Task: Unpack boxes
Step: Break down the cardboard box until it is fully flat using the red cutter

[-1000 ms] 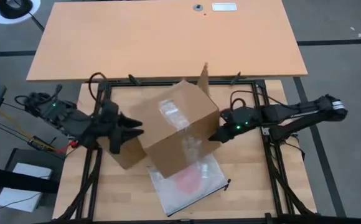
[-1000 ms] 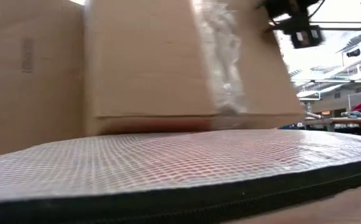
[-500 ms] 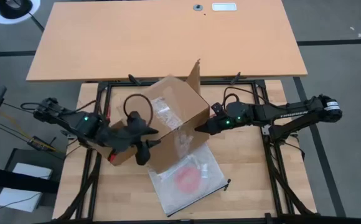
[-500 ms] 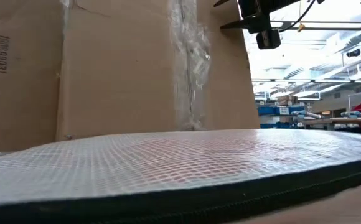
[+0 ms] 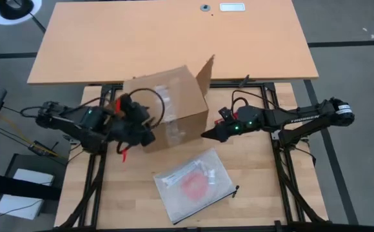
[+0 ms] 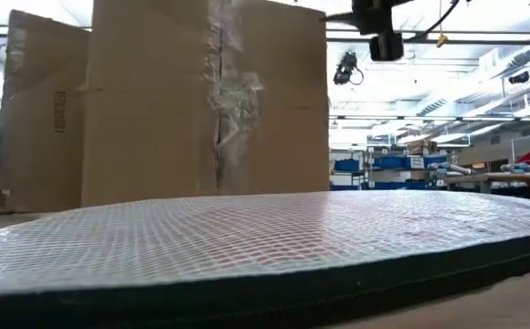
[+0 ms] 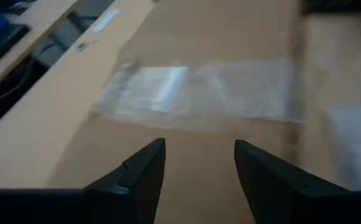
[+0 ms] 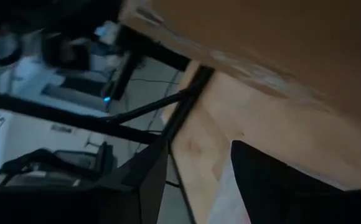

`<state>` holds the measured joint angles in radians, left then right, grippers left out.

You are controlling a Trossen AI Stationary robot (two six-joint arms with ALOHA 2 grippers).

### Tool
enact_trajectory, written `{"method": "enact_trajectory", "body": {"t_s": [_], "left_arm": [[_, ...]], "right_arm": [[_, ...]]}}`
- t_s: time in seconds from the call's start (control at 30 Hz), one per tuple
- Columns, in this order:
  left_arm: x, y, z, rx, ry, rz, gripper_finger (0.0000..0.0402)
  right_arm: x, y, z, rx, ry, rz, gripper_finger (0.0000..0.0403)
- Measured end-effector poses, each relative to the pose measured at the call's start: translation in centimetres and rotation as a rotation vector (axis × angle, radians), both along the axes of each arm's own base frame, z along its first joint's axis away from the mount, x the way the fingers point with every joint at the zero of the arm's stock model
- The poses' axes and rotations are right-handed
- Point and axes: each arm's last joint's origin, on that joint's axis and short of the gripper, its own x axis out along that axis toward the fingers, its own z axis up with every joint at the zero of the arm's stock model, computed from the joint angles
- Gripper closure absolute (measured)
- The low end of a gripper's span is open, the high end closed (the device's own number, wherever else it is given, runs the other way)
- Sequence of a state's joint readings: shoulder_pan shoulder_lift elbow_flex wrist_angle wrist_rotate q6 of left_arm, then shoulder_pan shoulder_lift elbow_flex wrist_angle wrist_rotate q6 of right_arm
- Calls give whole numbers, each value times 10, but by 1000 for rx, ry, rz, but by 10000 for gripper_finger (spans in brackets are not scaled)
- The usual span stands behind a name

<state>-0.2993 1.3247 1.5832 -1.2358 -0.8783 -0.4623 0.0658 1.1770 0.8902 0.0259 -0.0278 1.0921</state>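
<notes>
Your left end effector (image 5: 142,132) sits with fingers spread wide above the left part of the brown cardboard shipping carton (image 5: 167,106), gripping nothing. Your right end effector (image 5: 207,135), also parted and empty, hovers just beside the carton's opposite lower corner. The carton stands between both, inverted by the look of it, taped seam up. The clear plastic zip bag with a red item (image 5: 196,183) lies on the wooden tabletop (image 5: 251,193) nearby. Steady the carton squarely from both sides before lifting it away.
</notes>
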Motion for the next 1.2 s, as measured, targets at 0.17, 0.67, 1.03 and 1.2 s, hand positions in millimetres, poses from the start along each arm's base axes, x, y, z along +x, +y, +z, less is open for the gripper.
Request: {"method": "enact_trajectory", "body": {"t_s": [0.17,0.67,1.03,1.2], "left_arm": [[-1,12,11,-50,-20,19,198],[-1,13,41,-213,-145,-103,199],[-1,31,40,-275,-165,-15,199],[0,45,40,-290,-179,33,199]], "right_arm": [[1,1,17,-80,-54,67,230],[-34,-27,64,-799,376,264,243],[-35,-96,19,-1086,648,291,245],[-36,-129,-29,-1014,754,423,245]]}}
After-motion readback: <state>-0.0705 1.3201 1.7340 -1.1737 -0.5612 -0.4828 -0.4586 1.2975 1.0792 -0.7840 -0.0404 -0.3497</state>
